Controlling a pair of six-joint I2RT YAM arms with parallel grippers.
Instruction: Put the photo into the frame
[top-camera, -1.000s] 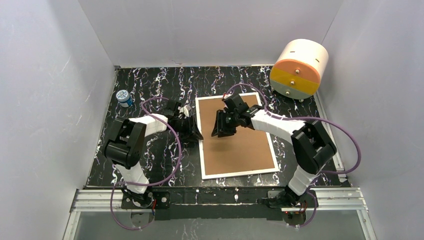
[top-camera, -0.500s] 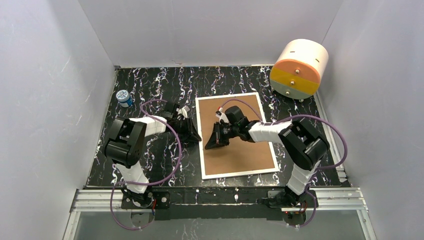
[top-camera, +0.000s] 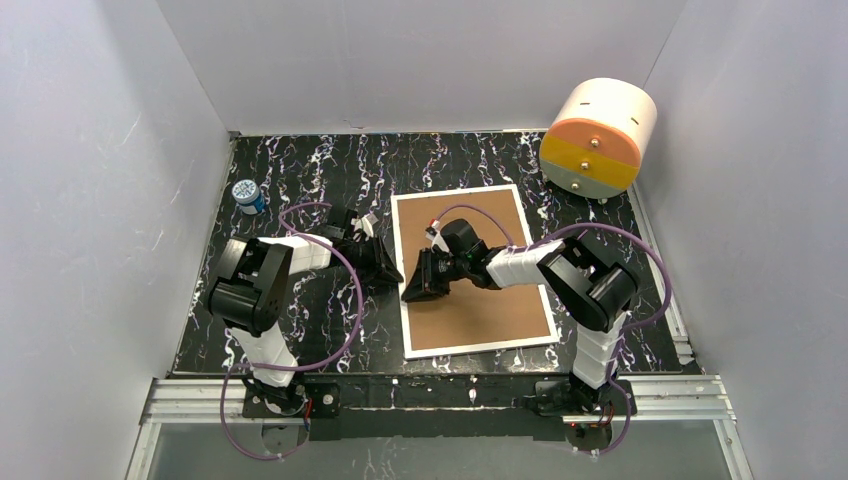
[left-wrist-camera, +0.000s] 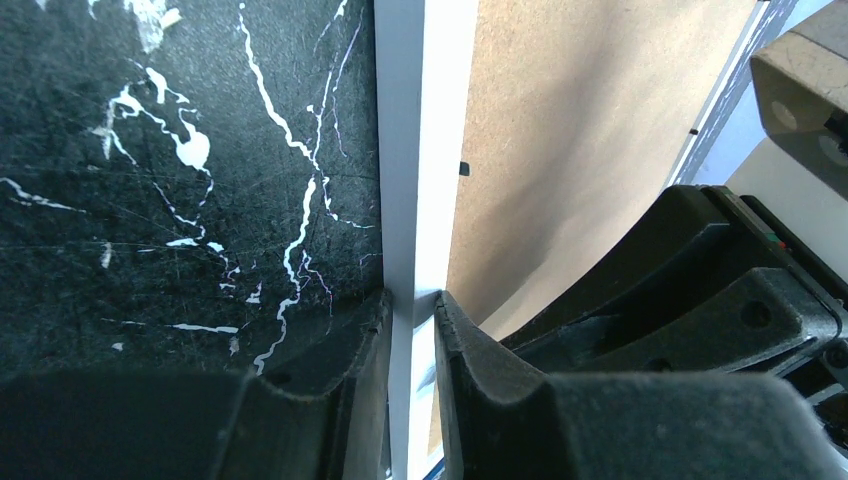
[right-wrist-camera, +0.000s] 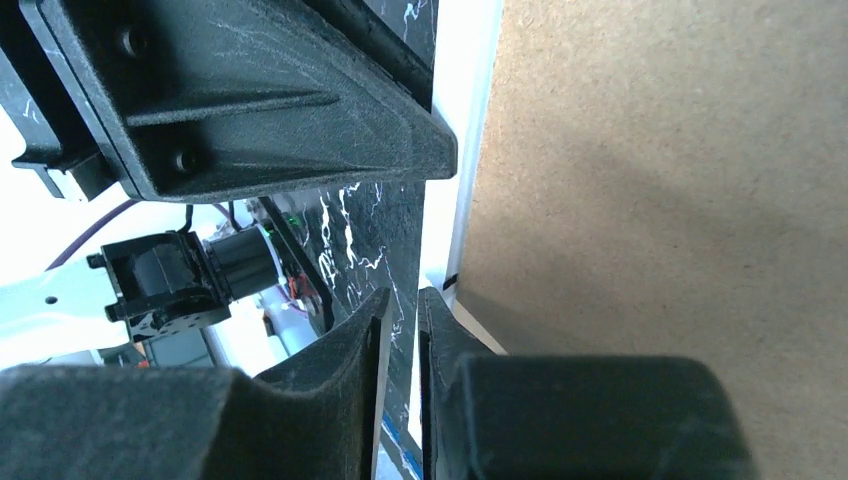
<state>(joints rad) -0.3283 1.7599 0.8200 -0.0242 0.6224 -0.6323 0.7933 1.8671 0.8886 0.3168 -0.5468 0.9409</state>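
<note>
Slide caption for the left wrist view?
Left gripper pinches the white rim of the frame, which lies brown back up on the marbled table.

The frame lies flat and back up, a brown fibreboard panel inside a narrow white rim, with a small black tab at the board's left edge. It sits in front and to the left of the white-and-orange drum, clear of it and slightly skewed. The left claw pinches its left rim.

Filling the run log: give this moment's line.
frame: back up | left tool: clamped on its white rim | right tool: same rim, grip unclear
</note>
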